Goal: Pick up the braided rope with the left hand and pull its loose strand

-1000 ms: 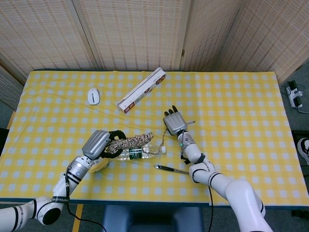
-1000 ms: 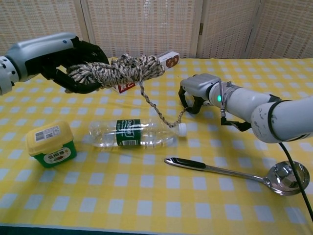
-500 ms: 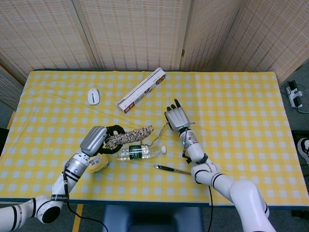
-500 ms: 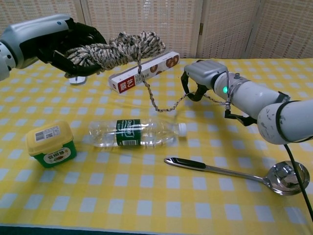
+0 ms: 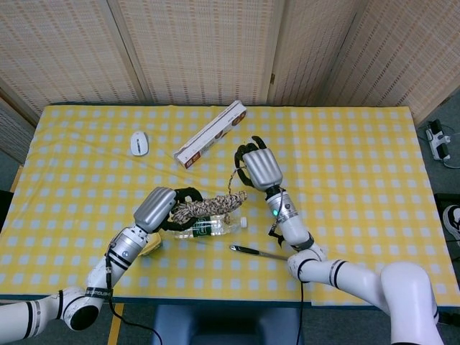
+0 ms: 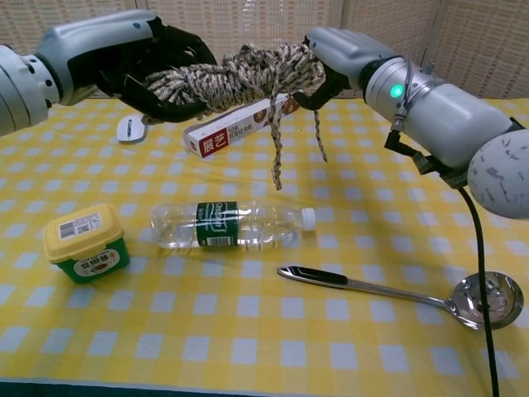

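Left hand (image 6: pixel 124 62) was wrapped around one end of the braided rope (image 6: pixel 240 74), holding it up off the surface (image 6: pixel 248 331); right hand (image 6: pixel 339 54) had its fingers curled on the other end; loose strand (image 6: pixel 275 149) dangled below that.

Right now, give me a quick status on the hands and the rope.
Left hand grips braided rope, lifted. Right hand at rope's far end. Loose strand dangling above bottle.

lab-like room: woven screens (image 5: pixel 180 50), checkered tablecloth (image 5: pixel 345 158).
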You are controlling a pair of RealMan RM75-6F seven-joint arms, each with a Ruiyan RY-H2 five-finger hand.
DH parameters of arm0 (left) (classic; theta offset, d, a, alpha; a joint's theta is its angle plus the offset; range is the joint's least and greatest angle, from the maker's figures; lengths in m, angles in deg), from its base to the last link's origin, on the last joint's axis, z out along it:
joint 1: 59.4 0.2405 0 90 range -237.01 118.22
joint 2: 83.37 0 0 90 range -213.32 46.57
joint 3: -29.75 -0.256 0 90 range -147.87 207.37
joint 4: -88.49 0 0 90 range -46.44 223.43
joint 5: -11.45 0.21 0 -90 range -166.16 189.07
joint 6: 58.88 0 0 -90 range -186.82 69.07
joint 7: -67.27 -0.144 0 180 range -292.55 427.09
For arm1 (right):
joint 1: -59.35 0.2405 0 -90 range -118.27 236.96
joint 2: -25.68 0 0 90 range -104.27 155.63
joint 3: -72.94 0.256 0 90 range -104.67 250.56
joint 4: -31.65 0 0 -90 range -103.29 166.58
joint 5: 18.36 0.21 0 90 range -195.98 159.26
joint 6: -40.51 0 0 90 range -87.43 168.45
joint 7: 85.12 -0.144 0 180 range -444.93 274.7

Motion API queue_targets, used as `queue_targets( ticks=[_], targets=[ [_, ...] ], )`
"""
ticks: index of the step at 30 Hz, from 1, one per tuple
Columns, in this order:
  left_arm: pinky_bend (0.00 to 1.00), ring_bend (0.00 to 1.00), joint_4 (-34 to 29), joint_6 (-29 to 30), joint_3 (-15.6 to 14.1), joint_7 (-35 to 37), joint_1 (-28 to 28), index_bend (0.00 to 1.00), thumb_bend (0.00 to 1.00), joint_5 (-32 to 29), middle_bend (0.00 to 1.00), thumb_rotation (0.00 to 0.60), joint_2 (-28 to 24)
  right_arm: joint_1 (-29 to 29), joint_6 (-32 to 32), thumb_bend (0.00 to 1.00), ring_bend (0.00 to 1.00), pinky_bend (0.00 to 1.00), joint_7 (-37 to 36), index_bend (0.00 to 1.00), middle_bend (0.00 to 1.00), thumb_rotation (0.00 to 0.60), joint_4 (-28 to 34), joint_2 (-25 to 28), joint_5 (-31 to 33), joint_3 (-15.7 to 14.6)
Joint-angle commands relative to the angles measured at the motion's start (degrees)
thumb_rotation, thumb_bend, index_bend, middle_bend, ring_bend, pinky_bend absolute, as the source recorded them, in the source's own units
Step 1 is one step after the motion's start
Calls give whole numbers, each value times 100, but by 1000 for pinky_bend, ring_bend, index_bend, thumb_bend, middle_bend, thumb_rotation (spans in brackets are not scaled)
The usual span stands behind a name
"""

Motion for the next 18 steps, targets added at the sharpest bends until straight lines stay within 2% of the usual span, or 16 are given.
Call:
queue_targets(
  ticks=[1, 11, 18],
  targets=[
    [708, 660, -42, -118, 32, -547, -193, 725, 728, -247, 701, 600, 141, -105, -353, 481, 338, 159, 372, 711, 398, 600, 944, 415, 180, 260],
    [708, 662, 169, -308, 210, -1926, -744, 725, 728, -1881, 701, 600, 736, -89, -772, 482, 357, 197, 907, 713, 403, 600, 2598, 838, 429, 506],
    [714, 673, 421, 128, 410, -2689, -1025, 724, 728, -3092, 701, 600, 1173, -234, -1051, 482, 361, 212, 970, 713, 406, 600, 3477, 1131, 339, 439]
  ],
)
